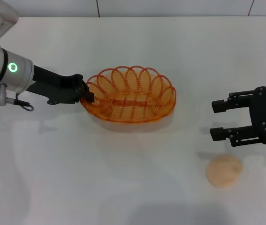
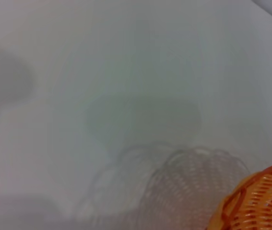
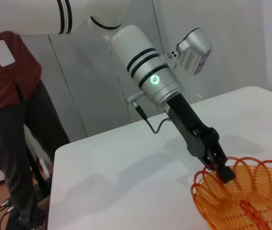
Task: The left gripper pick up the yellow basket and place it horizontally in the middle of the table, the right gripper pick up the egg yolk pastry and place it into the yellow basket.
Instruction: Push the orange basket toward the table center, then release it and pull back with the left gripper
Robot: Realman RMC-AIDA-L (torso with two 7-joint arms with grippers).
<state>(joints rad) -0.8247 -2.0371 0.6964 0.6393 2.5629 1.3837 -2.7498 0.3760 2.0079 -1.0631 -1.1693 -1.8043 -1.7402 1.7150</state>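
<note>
- Basket [image 1: 130, 96], frame centre, looks slightly raised over the table [image 1: 76, 178]; left gripper [image 1: 87, 92] pinches its left rim.
- Risk: a rim-only hold could tilt or slip.
- Right gripper [image 1: 219, 119] open, pastry [image 1: 224, 171] lower right.
</note>
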